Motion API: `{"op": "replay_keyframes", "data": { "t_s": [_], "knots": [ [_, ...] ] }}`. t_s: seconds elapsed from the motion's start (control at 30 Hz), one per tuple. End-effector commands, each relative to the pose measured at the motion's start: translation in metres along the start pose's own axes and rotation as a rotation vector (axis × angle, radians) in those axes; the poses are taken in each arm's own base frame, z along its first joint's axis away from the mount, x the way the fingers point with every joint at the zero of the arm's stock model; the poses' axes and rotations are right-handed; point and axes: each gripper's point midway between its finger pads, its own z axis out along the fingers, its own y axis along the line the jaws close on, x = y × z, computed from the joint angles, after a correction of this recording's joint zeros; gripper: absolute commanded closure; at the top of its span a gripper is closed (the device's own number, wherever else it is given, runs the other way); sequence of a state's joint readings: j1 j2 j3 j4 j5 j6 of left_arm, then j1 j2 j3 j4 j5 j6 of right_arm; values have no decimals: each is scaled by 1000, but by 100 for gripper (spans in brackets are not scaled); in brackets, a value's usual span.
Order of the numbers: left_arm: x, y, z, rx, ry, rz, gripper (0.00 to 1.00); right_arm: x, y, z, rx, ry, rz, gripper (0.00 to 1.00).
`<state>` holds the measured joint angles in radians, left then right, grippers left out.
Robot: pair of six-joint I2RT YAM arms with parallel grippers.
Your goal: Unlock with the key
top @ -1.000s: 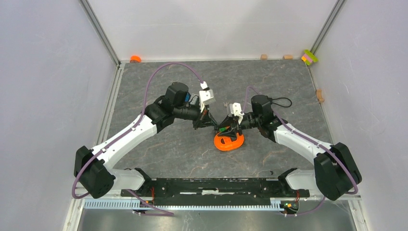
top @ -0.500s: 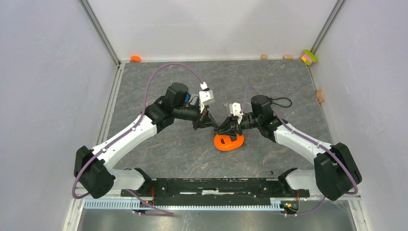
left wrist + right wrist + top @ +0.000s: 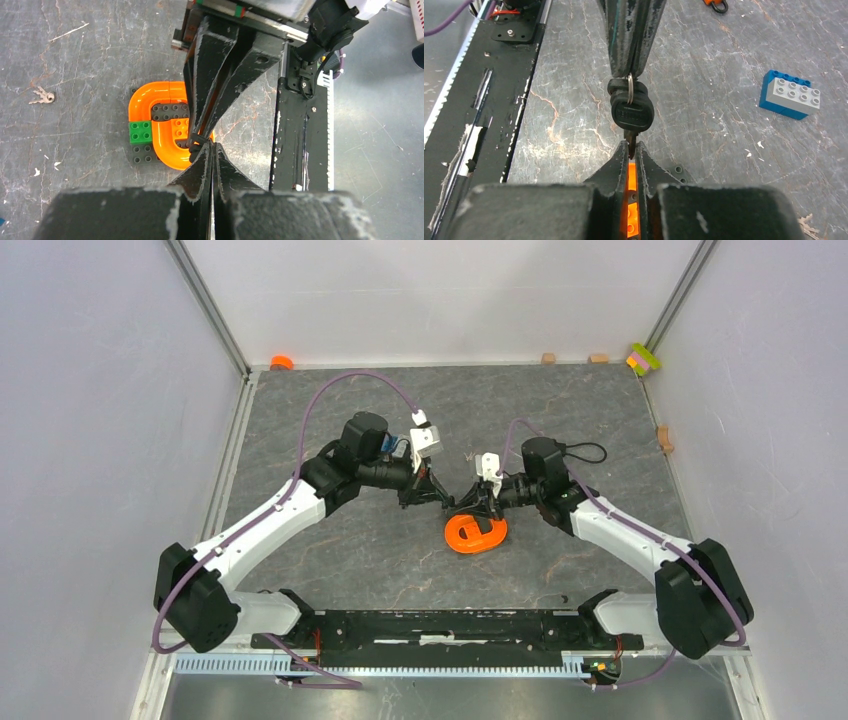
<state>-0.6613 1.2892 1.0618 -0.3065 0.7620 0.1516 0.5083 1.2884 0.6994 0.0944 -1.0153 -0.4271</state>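
The key (image 3: 631,114) has a black head; a metal ring joins it to a second black head behind it. My right gripper (image 3: 630,146) is shut on the key's thin blade. My left gripper (image 3: 211,145) reaches in from the left and is shut on the ring end of the bunch, where the black heads (image 3: 196,142) show at its tips. Both grippers, left (image 3: 446,498) and right (image 3: 463,505), meet tip to tip above the orange ring-shaped piece (image 3: 478,535). A small orange padlock (image 3: 715,4) with a black shackle lies on the mat, apart from both grippers.
The orange ring-shaped piece (image 3: 150,100) carries a green brick (image 3: 140,132) and grey studded bricks. A blue and grey brick (image 3: 788,95) lies on the mat. Small silvery keys (image 3: 42,96) lie loose. Small blocks sit along the far wall (image 3: 548,358). The black base rail (image 3: 450,625) is near.
Both grippers stay joined at the key and have shifted slightly to the left. The green brick seen below the right gripper a second ago is now hidden in the top view.
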Motion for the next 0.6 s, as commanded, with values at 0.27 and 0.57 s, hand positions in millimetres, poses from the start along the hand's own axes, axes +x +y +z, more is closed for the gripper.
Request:
{"op": "replay_keyframes", "data": {
  "t_s": [0.27,0.57],
  "knots": [
    [8,13,-9,-59,2,29,96,-15,-26,-16,142,53,-143,100],
    [19,22,-3,-65,53,16,67,-13,-36,-22,205,97,-179,100]
  ]
}}
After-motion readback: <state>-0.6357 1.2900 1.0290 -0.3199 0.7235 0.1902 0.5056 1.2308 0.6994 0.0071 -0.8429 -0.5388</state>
